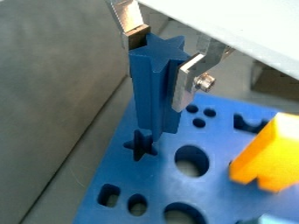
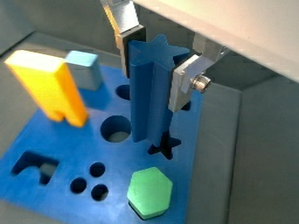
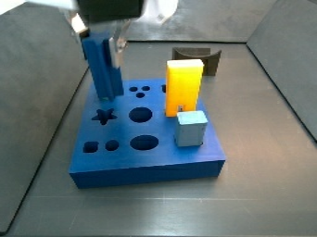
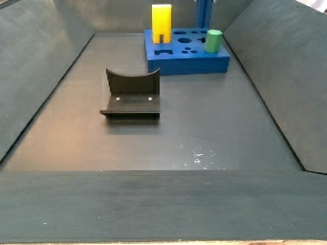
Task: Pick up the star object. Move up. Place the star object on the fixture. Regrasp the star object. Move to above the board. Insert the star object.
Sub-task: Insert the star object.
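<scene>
Nearest the lens in both wrist views are the two silver fingers [image 2: 187, 80], clamped on the upper part of the star object [image 2: 146, 92], one plate on each side of it; the gripper [image 1: 158, 54] holds the blue prism upright, its long axis running straight down from the fingers towards the board [image 1: 111, 166]; below, the lower tip of the prism hangs above the board beside the star-shaped hole [image 1: 142, 145], not yet entering, though how high it hangs cannot be told; in a wrist view a green hexagonal peg [image 2: 149, 192] stands just beside that hole, with round holes around it, and the tall yellow block [image 2: 49, 86] and a pale blue block [image 2: 82, 68] rise further back; a side view shows the same column hanging at the board's edge under the gripper [image 3: 102, 42]; the fixture [image 4: 130, 96] sits well apart on the floor, bare; my judgement is that insertion has not begun, and the prism should first move over the hole, then go straight down along its axis, with its points matched to the hole
</scene>
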Tool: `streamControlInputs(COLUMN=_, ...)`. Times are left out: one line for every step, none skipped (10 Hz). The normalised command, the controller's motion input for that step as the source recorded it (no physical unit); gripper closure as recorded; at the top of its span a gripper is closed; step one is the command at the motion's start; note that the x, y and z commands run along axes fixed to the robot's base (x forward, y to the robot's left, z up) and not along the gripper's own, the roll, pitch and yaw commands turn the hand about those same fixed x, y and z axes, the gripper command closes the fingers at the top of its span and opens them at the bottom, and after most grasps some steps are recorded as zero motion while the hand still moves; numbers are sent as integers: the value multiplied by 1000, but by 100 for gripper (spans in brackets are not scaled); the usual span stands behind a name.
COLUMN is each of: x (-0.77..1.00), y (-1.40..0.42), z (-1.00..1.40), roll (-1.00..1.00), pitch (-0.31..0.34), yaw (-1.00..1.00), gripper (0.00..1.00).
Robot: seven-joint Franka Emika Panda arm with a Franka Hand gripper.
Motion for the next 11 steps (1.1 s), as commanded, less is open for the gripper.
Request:
streamControlInputs(x=-143, y=-46, z=-346, roll=-317, pitch=-104, yaw=-757, gripper=100)
streamControlInputs(x=-297, y=-14, z=-414, roll=-336, pitch=-134, yaw=-631, gripper=100)
streamControlInputs(x=-371, y=0, z=-431, roll=-311, pitch=-170, yaw=-354, gripper=100)
streamControlInputs(x=-337, y=0, z=-200, roll=-70, pitch=-86, yaw=-23, gripper=100)
streamControlInputs(x=-280, y=0, z=-214, roll=-30, pitch=-90, yaw=83, gripper=100)
streamControlInputs(x=-209, y=-77, z=-206, roll=-94, pitch=-84, yaw=43, gripper=100)
streamControlInputs(x=-43, y=-89, z=-143, roll=-129, pitch=-96, yaw=-14, gripper=100)
streamControlInputs(x=43, y=-109, z=-11, roll=-64, pitch=-36, yaw=-334, gripper=100)
streamControlInputs(x=83, y=-71, z=-11, roll=-40, pitch=-4, yaw=-366, gripper=100)
streamControlInputs(x=46, y=-3, z=-40, roll=-24, pitch=0, yaw=-246, gripper=100)
streamControlInputs(x=103, y=0, z=-69, roll=0, pitch=0, yaw=-66, gripper=100)
